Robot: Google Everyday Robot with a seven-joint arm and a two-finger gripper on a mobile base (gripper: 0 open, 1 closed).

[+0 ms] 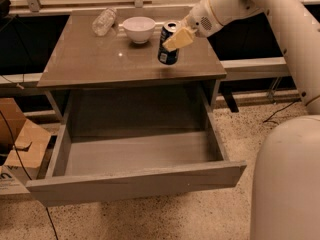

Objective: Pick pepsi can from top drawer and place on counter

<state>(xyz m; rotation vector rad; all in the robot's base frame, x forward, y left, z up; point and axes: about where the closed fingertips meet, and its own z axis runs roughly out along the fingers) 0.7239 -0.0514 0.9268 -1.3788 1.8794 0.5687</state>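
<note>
The pepsi can (168, 45), dark blue with a silver top, is slightly tilted at or just above the right part of the counter (100, 59). My gripper (178, 38) reaches in from the upper right, and its tan fingers are opening at the can's upper side. The top drawer (135, 184) is pulled fully open below the counter. Its grey floor holds nothing.
A white bowl (139, 28) stands just left of the can at the back of the counter. A clear plastic bottle (104, 21) lies at the back left. A cardboard box (22, 139) sits on the floor to the left. My white base (287, 184) fills the lower right.
</note>
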